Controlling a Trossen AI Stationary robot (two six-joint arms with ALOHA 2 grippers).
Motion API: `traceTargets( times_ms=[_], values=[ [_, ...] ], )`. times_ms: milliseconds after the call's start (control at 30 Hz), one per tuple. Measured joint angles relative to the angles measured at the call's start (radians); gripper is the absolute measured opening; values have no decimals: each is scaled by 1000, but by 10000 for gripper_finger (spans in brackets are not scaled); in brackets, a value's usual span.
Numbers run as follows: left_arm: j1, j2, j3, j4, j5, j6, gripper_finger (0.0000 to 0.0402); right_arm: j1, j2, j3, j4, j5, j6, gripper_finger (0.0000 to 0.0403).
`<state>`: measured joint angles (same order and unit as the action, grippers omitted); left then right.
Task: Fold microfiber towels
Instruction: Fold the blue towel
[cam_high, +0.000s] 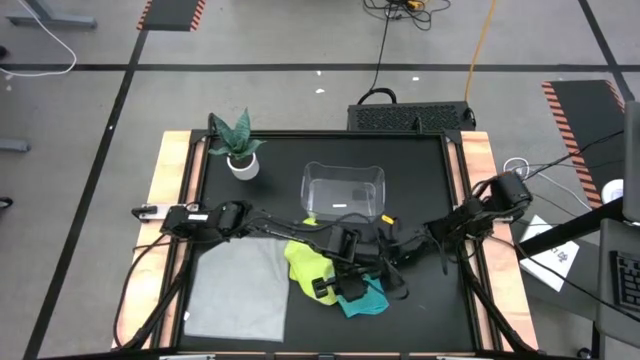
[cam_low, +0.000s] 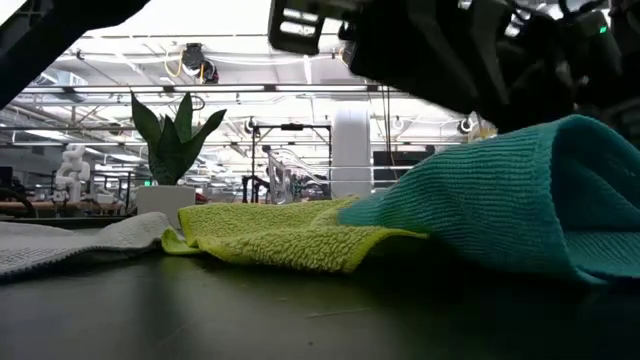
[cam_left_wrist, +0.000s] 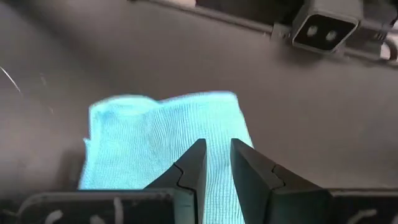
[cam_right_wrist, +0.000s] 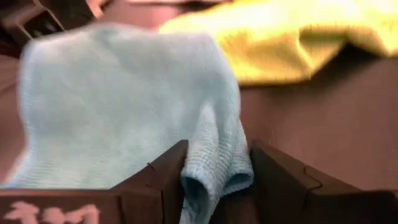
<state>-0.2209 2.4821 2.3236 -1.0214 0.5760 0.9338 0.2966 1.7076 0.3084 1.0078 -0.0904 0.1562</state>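
While the clear bin (cam_high: 343, 190) sat apparently empty mid-table, the right gripper (cam_right_wrist: 214, 180) pinched a fold of the teal towel (cam_high: 366, 300); the left gripper (cam_left_wrist: 216, 163) hovered narrowly parted above it, beside the yellow-green towel (cam_high: 305, 262).

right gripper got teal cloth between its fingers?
Yes, a fold of the teal towel sits pinched between the right gripper fingers.
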Motion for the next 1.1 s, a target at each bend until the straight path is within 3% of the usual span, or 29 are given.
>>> traceTargets(
  times_ms=[167, 233, 433, 767, 933, 1100],
  values=[
    [5, 2, -40, 29, -7, 7, 76, 24, -116, 0, -84, -10, -27, 164],
    [6, 3, -41, 29, -10, 8, 76, 29, -152, 1, -169, 34, -22, 164],
    [-3, 3, -41, 29, -94, 25, 76, 46, -215, -26, -274, 75, 36, 164],
    [-75, -22, -41, -160, -237, -82, 76, 79, -192, -28, -234, 146, 68, 164],
    [-122, -22, -41, -100, -314, -141, 76, 79, -140, -25, -181, 171, 74, 164],
    [-165, -23, -84, -48, -409, -152, 76, 86, -6, 2, -91, 172, 110, 164]
  ],
)
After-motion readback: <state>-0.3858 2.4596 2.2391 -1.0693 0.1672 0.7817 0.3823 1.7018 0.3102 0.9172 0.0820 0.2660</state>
